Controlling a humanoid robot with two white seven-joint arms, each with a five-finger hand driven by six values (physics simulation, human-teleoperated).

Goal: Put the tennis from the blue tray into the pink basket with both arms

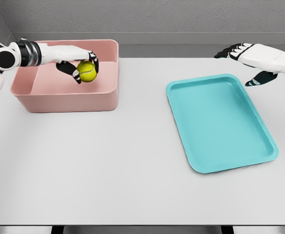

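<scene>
A yellow-green tennis ball (87,71) hangs over the inside of the pink basket (64,102) at the table's back left. My left hand (81,63) reaches in from the left edge, its fingers curled around the ball from above and behind. The blue tray (220,122) lies flat at the right with nothing in it. Beyond the tray's far right corner my right hand (245,61) hovers, fingers spread and holding nothing.
The white table (108,170) ends at a front edge near the bottom of the picture. A grey wall runs behind the basket and tray.
</scene>
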